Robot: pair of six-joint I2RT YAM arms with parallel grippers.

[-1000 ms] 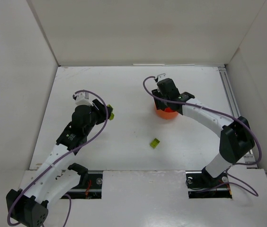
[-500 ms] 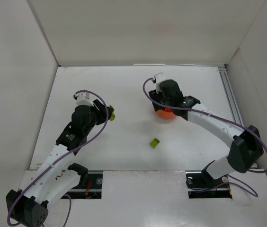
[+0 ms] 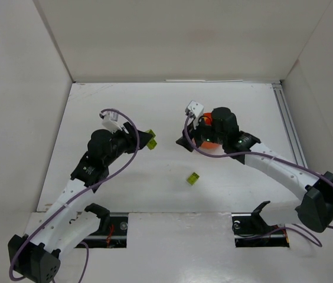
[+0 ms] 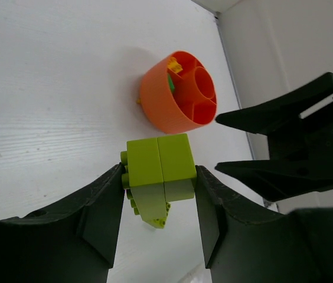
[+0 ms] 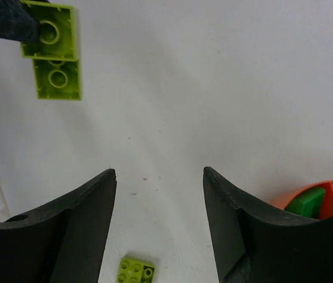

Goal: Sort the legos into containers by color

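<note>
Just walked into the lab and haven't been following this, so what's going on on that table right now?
Two robot arms are sorting legos by colour into an orange dish. The left gripper is shut on a lime lego, held short of the dish. The right gripper is open with nothing between its fingers, next to the dish and pointed toward the held brick. A second lime lego lies loose on the table. The dish already holds a green piece and a yellow piece.
</note>
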